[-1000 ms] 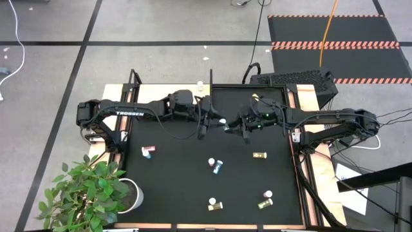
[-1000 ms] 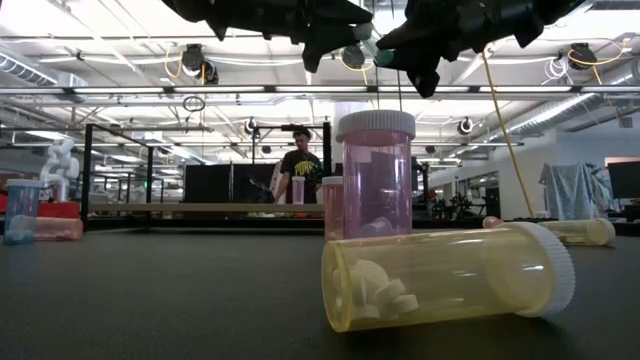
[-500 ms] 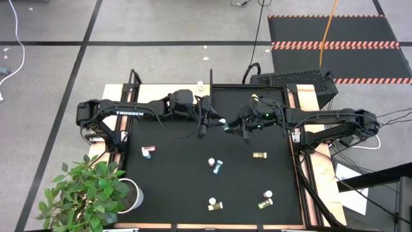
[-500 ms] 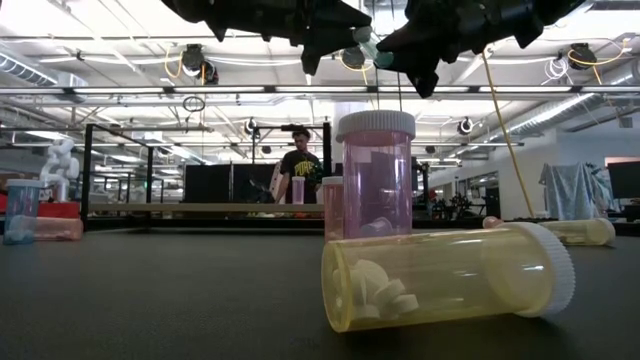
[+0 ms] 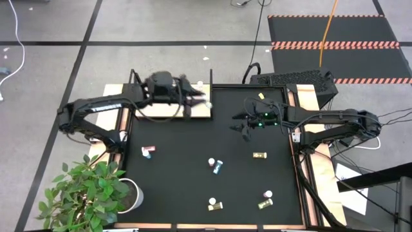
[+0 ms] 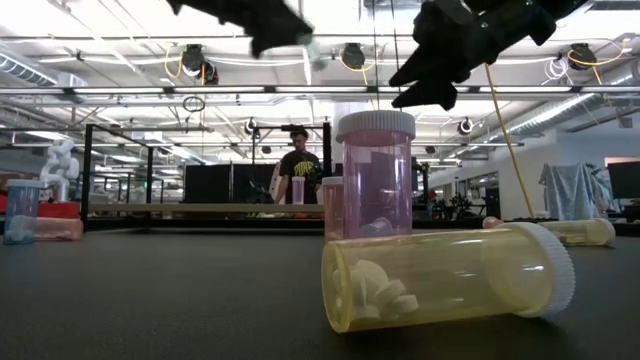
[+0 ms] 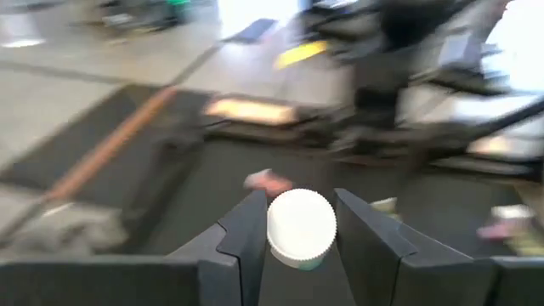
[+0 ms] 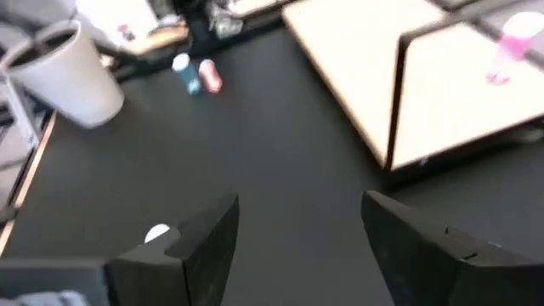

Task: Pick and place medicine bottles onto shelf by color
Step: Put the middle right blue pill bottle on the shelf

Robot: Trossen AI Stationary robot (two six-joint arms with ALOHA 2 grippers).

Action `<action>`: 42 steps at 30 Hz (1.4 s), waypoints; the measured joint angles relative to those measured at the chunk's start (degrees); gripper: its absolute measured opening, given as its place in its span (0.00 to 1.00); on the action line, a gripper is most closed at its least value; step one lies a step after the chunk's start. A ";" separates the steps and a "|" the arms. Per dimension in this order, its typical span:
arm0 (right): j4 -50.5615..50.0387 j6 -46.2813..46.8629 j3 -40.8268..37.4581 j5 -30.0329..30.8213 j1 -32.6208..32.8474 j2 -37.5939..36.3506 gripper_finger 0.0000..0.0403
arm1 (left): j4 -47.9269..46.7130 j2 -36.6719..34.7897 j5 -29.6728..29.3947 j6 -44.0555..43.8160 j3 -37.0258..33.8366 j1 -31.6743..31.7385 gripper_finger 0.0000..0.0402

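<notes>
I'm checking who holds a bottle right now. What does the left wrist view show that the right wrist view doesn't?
Left wrist only: the left gripper clamped on a white-capped bottle.
Right wrist only: the right gripper open and empty, a pink bottle standing on the shelf, a white plant pot.
Both: the black mat.

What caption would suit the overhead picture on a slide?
Left gripper carries a white-capped bottle over the pale shelf, while the right gripper hangs open above the black mat of scattered bottles.
</notes>
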 joint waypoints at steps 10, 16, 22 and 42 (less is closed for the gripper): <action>0.03 1.94 0.01 3.09 -1.17 -0.56 0.61 | -4.81 4.72 -9.16 5.78 -0.02 16.73 0.32; -3.22 4.07 -0.01 7.07 -0.78 -1.96 0.61 | -2.14 12.34 -7.06 6.88 -0.07 22.27 0.32; -6.48 5.20 -0.01 10.44 0.01 -3.04 0.61 | 1.36 17.67 -2.62 10.71 -0.07 22.89 0.32; -7.00 6.66 -0.01 14.70 -0.12 -3.15 0.61 | 7.35 21.20 -2.52 13.98 -8.04 23.95 0.32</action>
